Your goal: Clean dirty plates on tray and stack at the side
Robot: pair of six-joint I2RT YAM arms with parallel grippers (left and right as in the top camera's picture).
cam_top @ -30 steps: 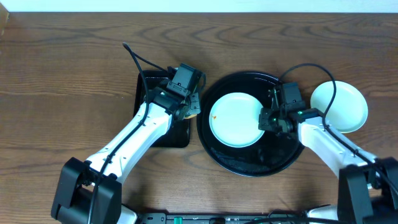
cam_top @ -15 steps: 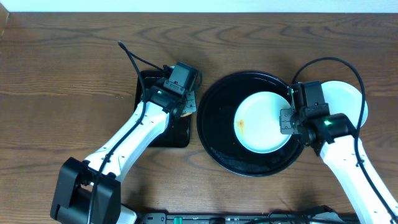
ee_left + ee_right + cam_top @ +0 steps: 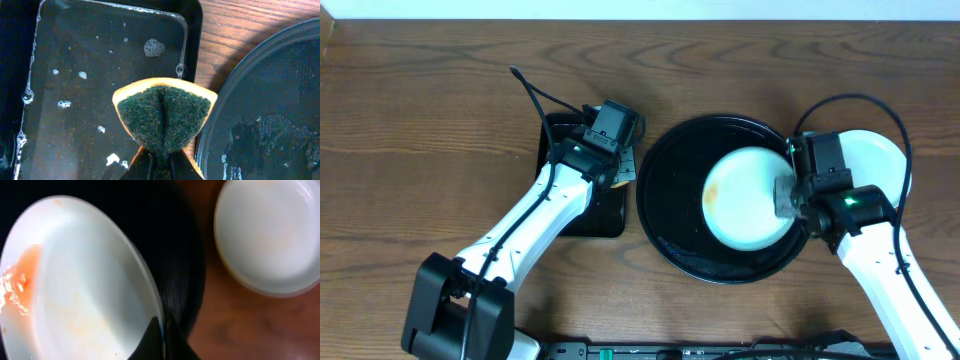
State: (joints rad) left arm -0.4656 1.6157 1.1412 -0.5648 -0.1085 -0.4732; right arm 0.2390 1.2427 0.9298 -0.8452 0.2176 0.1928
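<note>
A pale blue-green plate [image 3: 742, 200] with an orange-red smear at its left edge sits tilted over the right half of the round black tray [image 3: 670, 225]. My right gripper [image 3: 788, 193] is shut on the plate's right rim; in the right wrist view the fingers [image 3: 162, 325] pinch the rim of the plate [image 3: 85, 290] above the tray [image 3: 182, 255]. A second pale plate [image 3: 880, 160] [image 3: 265, 230] rests on the table right of the tray. My left gripper [image 3: 161, 165] is shut on a folded green-and-orange sponge [image 3: 165, 117] [image 3: 626, 166] beside the tray [image 3: 270, 100].
A small rectangular black tray [image 3: 100, 75] [image 3: 605, 215] holding soapy water lies left of the round tray, under the sponge. Wet streaks mark the round tray's floor. A black cable [image 3: 535, 95] loops off the left arm. Bare wooden table surrounds everything.
My right gripper has pulled the smeared plate from the tray's middle to its right side, tilting it. The left gripper with the sponge shifted slightly away from the round tray.
</note>
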